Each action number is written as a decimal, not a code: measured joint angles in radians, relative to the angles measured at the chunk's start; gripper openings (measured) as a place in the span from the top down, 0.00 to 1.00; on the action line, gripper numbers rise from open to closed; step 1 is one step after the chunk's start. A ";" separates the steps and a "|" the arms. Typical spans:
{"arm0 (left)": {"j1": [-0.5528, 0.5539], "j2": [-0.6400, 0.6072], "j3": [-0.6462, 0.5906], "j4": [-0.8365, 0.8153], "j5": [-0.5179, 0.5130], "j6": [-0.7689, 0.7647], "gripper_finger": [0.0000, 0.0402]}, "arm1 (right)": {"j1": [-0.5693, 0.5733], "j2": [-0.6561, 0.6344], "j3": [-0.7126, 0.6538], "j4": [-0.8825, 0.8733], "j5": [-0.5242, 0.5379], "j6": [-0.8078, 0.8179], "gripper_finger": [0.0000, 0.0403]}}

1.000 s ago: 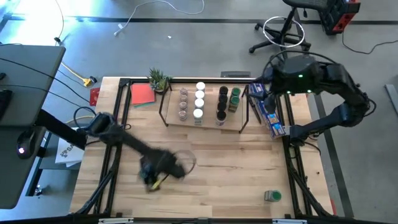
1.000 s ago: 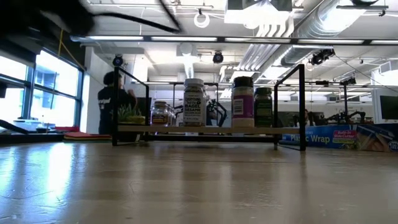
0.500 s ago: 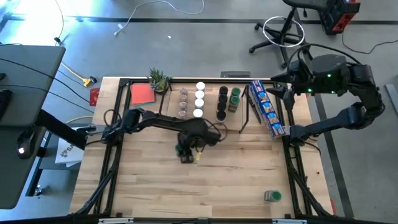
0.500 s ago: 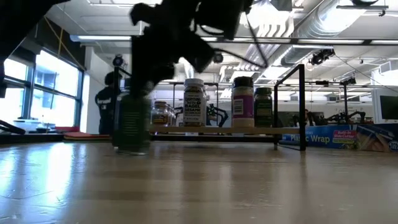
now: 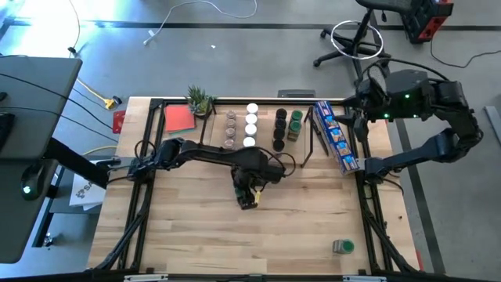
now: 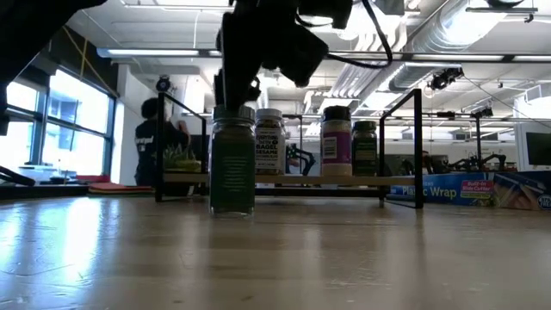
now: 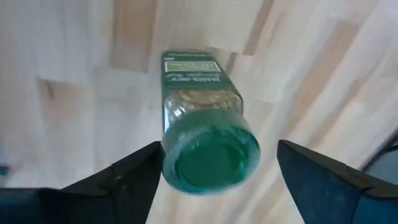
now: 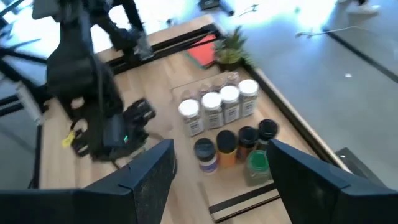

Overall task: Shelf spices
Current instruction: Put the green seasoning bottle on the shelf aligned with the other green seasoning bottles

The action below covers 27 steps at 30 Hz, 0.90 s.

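Wooden table (image 5: 297, 227) carries one green-lidded jar (image 6: 232, 162) upright, mid-table, in front of the shelf (image 5: 258, 149). Left gripper (image 7: 211, 171) straddles its lid, fingers wide, contact unclear. Farther back, shelf holds several jars. Right gripper (image 8: 217, 168) hovers open beyond the shelf's right end.

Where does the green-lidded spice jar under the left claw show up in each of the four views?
High view: hidden under the left claw, in front of the shelf.
Low view: green-lidded jar standing upright on the table, left of centre, the claw above it.
Left wrist view: centre, lid toward the camera, fingers either side.
Right wrist view: not discernible; only the left arm shows.
Shared landmark: the shelf.
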 joint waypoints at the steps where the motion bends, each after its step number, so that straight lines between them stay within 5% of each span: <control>1: 0.000 -0.009 0.000 0.000 0.011 -0.036 0.22 | 0.000 0.005 0.000 -0.001 -0.020 -0.010 0.38; 9: -0.073 -0.208 -0.015 -0.004 -0.086 -0.336 0.22 | 0.000 0.090 -0.001 -0.001 -0.140 -0.100 0.38; 15: -0.180 -0.330 -0.237 0.016 -0.075 -0.504 0.24 | 0.004 0.148 -0.001 0.000 -0.157 -0.183 0.38; 21: -0.239 -0.356 -0.526 0.238 -0.047 -0.667 0.38 | 0.004 0.155 -0.002 0.000 -0.157 -0.190 0.38; 27: -0.193 -0.351 -0.668 0.394 -0.101 -0.849 0.57 | 0.004 0.128 -0.002 0.000 -0.156 -0.182 0.38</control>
